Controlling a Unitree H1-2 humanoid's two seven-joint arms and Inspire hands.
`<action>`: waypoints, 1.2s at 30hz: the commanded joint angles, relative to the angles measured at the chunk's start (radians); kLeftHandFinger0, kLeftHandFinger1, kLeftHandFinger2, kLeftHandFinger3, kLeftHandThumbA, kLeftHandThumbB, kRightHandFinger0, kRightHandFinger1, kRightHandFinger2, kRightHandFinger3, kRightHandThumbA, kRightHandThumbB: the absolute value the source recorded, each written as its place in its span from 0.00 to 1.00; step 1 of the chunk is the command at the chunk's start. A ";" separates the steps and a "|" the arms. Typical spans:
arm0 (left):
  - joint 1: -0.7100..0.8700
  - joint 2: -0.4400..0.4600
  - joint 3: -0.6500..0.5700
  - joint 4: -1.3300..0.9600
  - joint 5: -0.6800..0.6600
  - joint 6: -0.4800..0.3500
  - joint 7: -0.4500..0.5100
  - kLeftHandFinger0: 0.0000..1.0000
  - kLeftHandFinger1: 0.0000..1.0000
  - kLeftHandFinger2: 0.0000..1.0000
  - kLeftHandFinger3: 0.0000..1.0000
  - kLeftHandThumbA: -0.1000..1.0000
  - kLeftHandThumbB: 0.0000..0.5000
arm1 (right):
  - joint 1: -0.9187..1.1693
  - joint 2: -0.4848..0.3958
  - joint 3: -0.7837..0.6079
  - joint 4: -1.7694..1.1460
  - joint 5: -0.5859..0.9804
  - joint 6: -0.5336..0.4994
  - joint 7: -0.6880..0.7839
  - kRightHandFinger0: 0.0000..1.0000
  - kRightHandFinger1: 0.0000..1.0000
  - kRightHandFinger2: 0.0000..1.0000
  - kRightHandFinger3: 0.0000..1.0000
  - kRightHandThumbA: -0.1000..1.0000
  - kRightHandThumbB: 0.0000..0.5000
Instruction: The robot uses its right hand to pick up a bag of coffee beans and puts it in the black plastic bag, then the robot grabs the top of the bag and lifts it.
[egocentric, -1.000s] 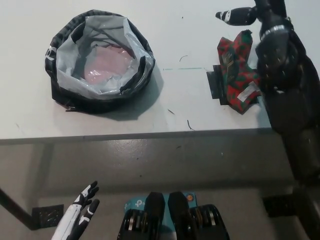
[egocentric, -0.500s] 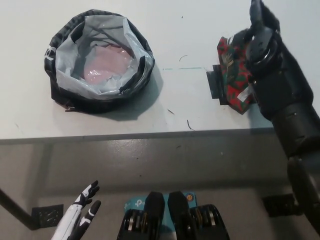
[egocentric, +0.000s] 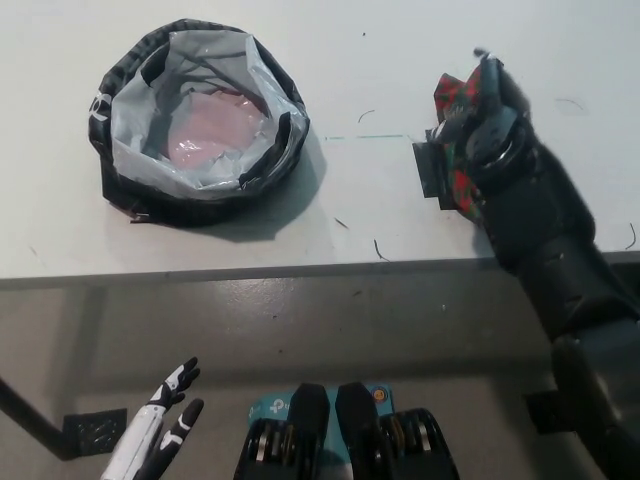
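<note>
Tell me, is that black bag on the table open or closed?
Open. The black plastic bag has its rim rolled down, showing the grey lining and something pinkish at the bottom.

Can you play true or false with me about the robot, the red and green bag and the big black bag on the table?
1. The coffee bag is already inside the black plastic bag. False: it lies on the table, far to the side of it.
2. The black right hand is on top of the coffee bag. True.
3. The white left hand is holding the black plastic bag. False: it hangs below the table edge, fingers apart, holding nothing.
4. The black plastic bag stands open at the top. True.
5. The black plastic bag is lifted off the table. False: it sits on it.
</note>
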 joint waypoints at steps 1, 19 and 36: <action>-0.017 0.019 0.010 -0.035 0.019 -0.030 0.005 1.00 1.00 1.00 1.00 1.00 0.34 | -0.040 0.014 0.035 -0.011 0.015 0.039 -0.009 1.00 1.00 1.00 1.00 1.00 0.74; -0.031 0.024 0.016 -0.041 0.019 -0.020 0.000 1.00 1.00 1.00 1.00 1.00 0.45 | -0.017 -0.008 0.168 0.205 -0.031 0.079 -0.096 1.00 1.00 1.00 1.00 0.72 0.82; -0.042 0.027 0.017 -0.037 0.020 -0.025 -0.002 1.00 1.00 1.00 1.00 1.00 0.39 | 0.040 -0.052 -0.006 0.229 0.170 -0.261 -0.294 0.00 0.02 0.14 0.25 0.00 0.51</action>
